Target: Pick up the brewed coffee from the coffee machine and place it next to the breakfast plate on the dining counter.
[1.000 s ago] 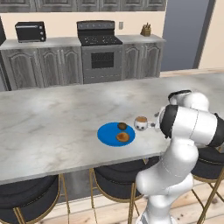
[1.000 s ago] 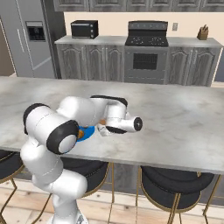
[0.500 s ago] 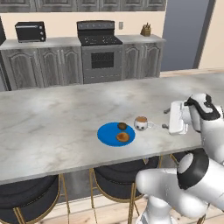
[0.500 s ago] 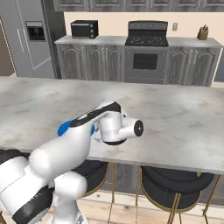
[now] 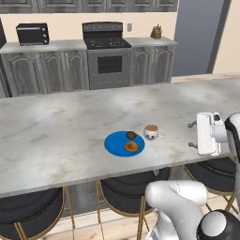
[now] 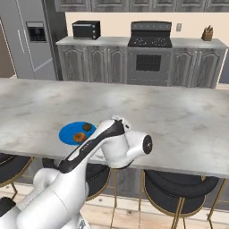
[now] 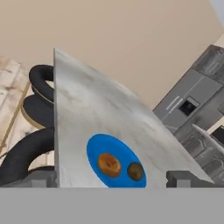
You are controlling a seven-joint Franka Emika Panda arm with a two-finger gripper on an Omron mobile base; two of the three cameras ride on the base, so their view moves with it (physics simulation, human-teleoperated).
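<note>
The brewed coffee (image 5: pixel 151 132), a small white mug with its handle to the right, stands upright on the dining counter (image 5: pixel 56 131) just right of the breakfast plate (image 5: pixel 123 143). This blue plate (image 6: pixel 76 133) carries two brown food pieces. My gripper (image 5: pixel 191 134) hovers over the counter's right part, well apart from the mug, its fingers pointing left and open with nothing between them. In the hand view the open gripper (image 7: pixel 112 179) looks along the counter (image 7: pixel 87 113) at the plate (image 7: pixel 114 162). The coffee machine is out of view.
Black gold-legged stools (image 5: pixel 126 192) stand along the counter's near side. Across the aisle are grey cabinets with a stove (image 5: pixel 107 54), a black toaster oven (image 5: pixel 33 33) and a knife block (image 5: pixel 156 33). A fridge (image 6: pixel 31 40) stands at far left. My arm (image 6: pixel 107 143) crosses the counter's front edge.
My gripper has drawn back to the right, away from the mug, staying open. The arm has swung wide across both base views. Mug and plate have not moved.
</note>
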